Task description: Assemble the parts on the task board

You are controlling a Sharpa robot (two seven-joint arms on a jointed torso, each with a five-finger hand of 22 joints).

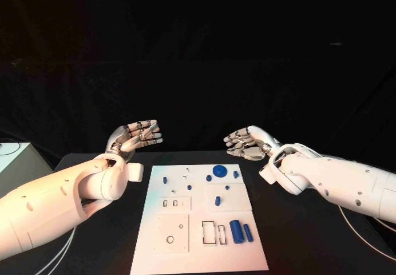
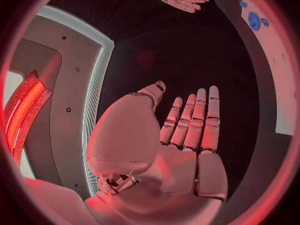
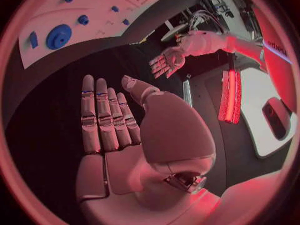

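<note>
Left hand (image 1: 138, 136) and right hand (image 1: 248, 143) empty, fingers spread, beyond task board (image 1: 201, 260) far edge; blue parts (image 1: 237, 231) probably light, rigid, best pinched by sides.

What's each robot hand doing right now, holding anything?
Left robot hand: open, fingers extended, holding nothing.
Right robot hand: open, fingers extended, holding nothing.

left hand (image 1: 137, 136) empty, raised | right hand (image 1: 246, 143) empty, raised | task board (image 1: 201, 220) between
</note>
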